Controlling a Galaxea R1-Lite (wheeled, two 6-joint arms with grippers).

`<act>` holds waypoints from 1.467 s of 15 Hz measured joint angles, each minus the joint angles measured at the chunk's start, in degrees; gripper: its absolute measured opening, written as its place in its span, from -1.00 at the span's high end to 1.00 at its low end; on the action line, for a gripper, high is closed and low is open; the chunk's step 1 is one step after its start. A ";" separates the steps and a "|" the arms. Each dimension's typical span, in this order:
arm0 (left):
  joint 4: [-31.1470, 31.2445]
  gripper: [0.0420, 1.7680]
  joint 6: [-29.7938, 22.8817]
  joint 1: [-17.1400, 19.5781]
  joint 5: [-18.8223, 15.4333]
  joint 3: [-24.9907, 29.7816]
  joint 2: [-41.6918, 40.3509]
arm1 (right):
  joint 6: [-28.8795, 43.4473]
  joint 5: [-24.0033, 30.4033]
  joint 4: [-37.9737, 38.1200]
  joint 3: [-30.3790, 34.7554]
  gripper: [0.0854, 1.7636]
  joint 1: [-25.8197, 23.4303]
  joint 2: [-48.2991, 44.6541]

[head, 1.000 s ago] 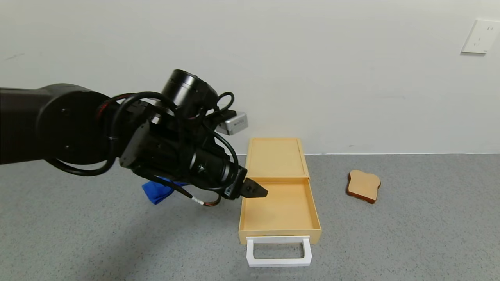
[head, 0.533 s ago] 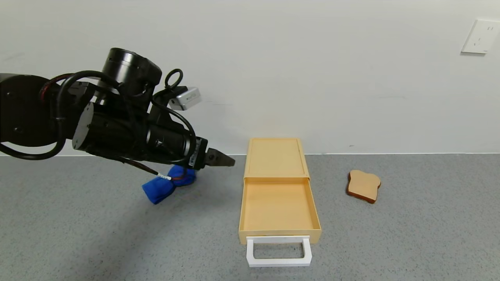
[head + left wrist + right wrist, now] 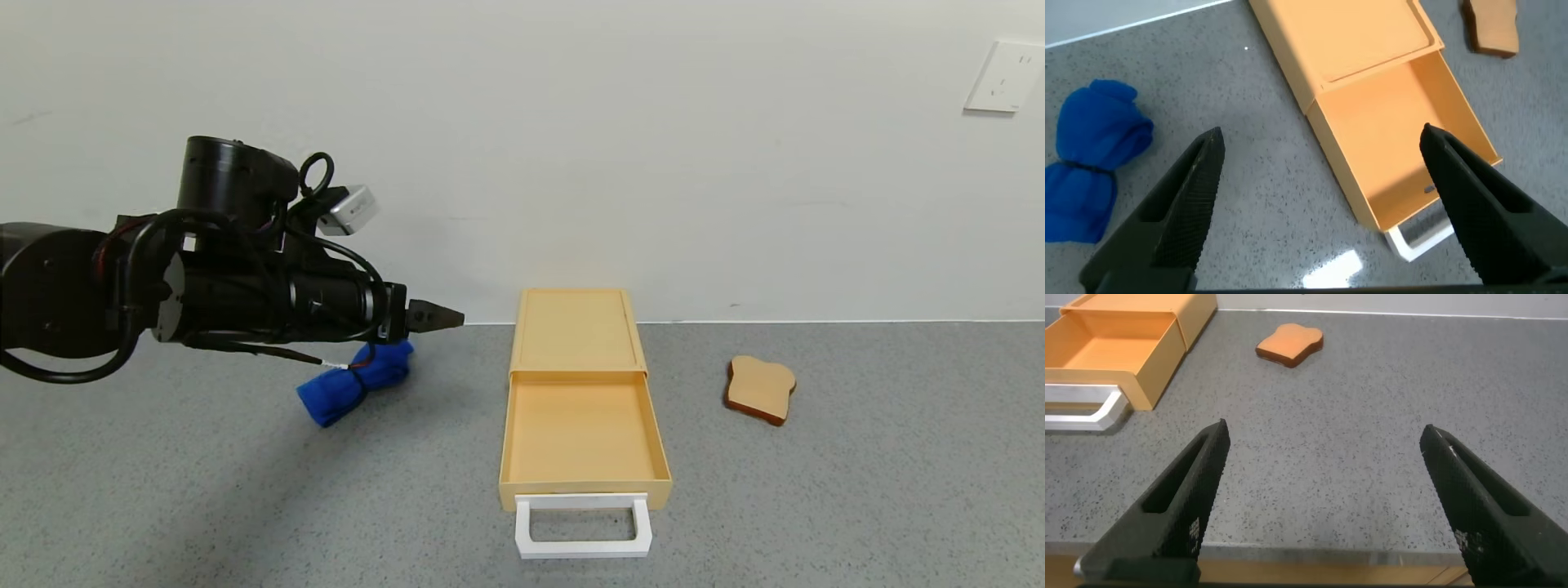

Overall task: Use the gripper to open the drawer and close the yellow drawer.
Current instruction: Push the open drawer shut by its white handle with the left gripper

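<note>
The pale-yellow drawer (image 3: pixel 581 437) is pulled out of its flat box (image 3: pixel 575 328), with its white loop handle (image 3: pixel 583 527) toward me. It also shows in the left wrist view (image 3: pixel 1404 155) and the right wrist view (image 3: pixel 1106 351). My left gripper (image 3: pixel 441 318) hangs in the air to the left of the box, clear of the drawer, with its jaws wide open and empty (image 3: pixel 1323 204). My right gripper (image 3: pixel 1323 506) is open and empty, low near the table's front edge, right of the drawer; it does not show in the head view.
A blue cloth bundle (image 3: pixel 355 380) lies on the grey table under my left arm. A tan toast slice (image 3: pixel 761 389) lies right of the drawer. A white wall stands just behind the box, with a socket (image 3: pixel 1004 76) at upper right.
My left gripper has drawn back from over the drawer's left edge, moving left and up, and now points at a slant down toward the box. The drawer stays open and has not moved.
</note>
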 joint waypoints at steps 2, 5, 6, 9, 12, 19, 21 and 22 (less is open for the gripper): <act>-0.55 -0.94 -0.30 0.15 0.02 0.72 -0.02 | 0.00 0.00 0.01 0.00 -0.94 0.01 0.00; -0.55 -0.94 -0.44 0.28 0.02 0.96 -0.02 | 0.00 0.01 0.01 0.00 -0.94 0.01 0.00; -0.55 -0.94 -0.44 0.28 -0.02 1.00 -0.02 | -0.02 0.04 0.01 0.00 -0.94 0.01 0.00; -0.44 -0.94 -0.44 0.28 -0.04 1.11 -0.02 | -0.02 0.04 0.00 0.00 -0.94 0.00 0.00; 0.00 -0.94 -0.57 -0.02 0.38 0.56 0.02 | 0.00 0.01 0.00 0.00 -0.94 0.00 0.00; 9.81 -0.94 -4.96 -9.09 7.72 -5.18 0.80 | -0.02 0.01 0.01 0.00 -0.94 0.00 0.00; 13.95 -0.94 -9.14 -12.48 11.19 -8.11 1.40 | 0.00 0.01 0.01 0.00 -0.94 0.00 0.00; 16.21 -0.94 -10.95 -13.92 13.40 -9.51 1.74 | -0.02 0.01 0.01 0.00 -0.94 0.00 0.00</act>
